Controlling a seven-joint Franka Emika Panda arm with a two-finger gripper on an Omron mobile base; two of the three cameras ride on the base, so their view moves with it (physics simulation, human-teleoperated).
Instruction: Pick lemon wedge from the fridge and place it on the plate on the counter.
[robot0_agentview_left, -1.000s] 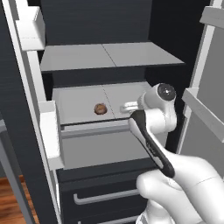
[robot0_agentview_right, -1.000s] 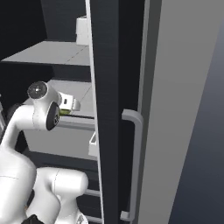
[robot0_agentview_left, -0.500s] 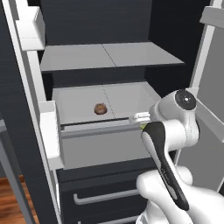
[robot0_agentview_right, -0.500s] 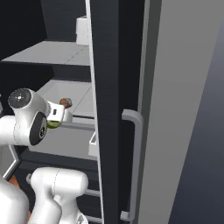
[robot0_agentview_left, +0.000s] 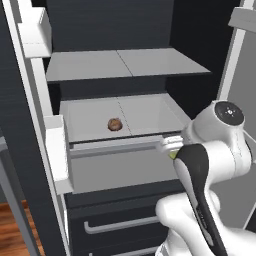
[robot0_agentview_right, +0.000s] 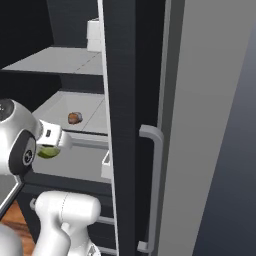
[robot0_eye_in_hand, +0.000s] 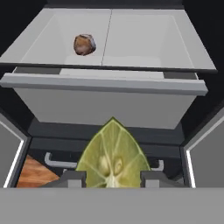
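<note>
pulled back out of the fridge (robot0_agentview_left: 125, 30) since a second ago, away from the shelf and now in front of the white drawer (robot0_eye_in_hand: 105, 98). gripper (robot0_eye_in_hand: 112, 178) pinching the lemon wedge (robot0_eye_in_hand: 113, 157) between both fingers, pointed end forward, cut face toward the hand camera; probably carried clear so as to swing toward the plate. wedge seen as a green sliver under the hand (robot0_agentview_right: 48, 152). on the shelf, behind the drawer, just the brown lumpy item (robot0_agentview_left: 115, 124).
</note>
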